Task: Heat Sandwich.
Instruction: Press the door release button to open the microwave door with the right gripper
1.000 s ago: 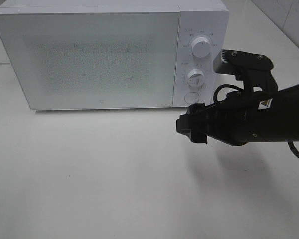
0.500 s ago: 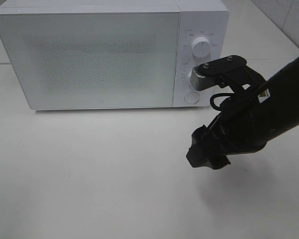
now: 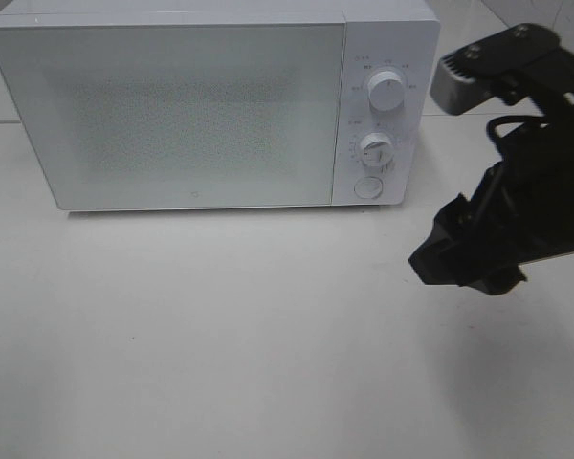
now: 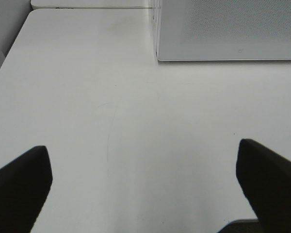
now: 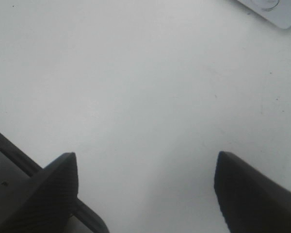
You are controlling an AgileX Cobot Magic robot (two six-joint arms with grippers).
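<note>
Nowhere is the sandwich to be seen: the microwave (image 3: pixel 191 115) is shut, and whether the food sits behind its door cannot be told. Both the left gripper (image 4: pixel 141 148) and the right gripper (image 5: pixel 145 162) are held open and empty over the tabletop (image 3: pixel 220 335). With the right arm hung close beside the upper dial (image 3: pixel 386 93), a setting could be knocked by a careless swing.
</note>
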